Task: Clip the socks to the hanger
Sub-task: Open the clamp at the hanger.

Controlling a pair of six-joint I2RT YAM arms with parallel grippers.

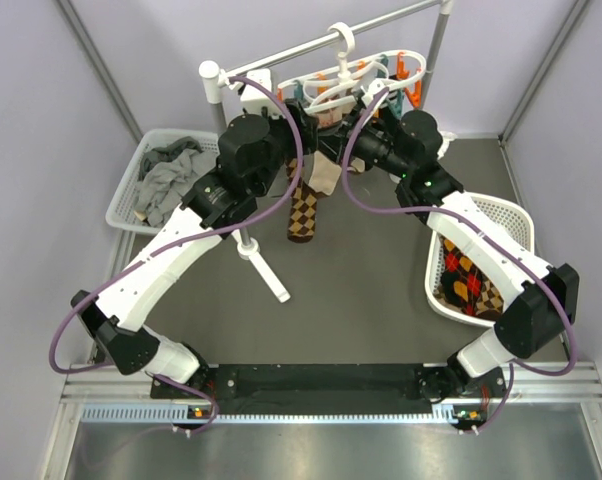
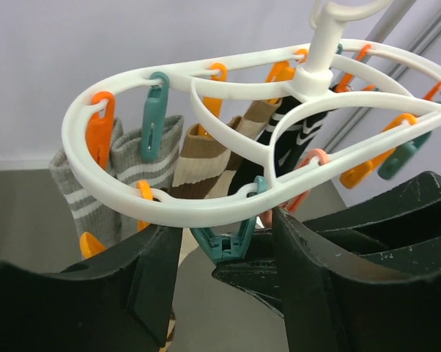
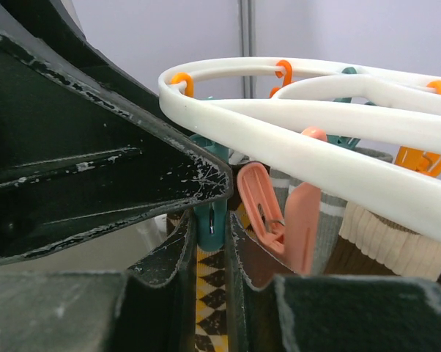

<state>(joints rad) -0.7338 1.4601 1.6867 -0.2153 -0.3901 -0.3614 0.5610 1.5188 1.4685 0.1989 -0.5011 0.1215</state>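
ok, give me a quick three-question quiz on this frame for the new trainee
1. True or false: no sock hangs yet from the white plastic oval-ring hanger.
2. The white mesh basket holding the loose brown-and-orange argyle socks sits on which arm's side? A) left B) right C) neither
3. What colour is the small plastic clip between the fingers of the left tool?

Key: 1 false; 2 B; 3 teal.
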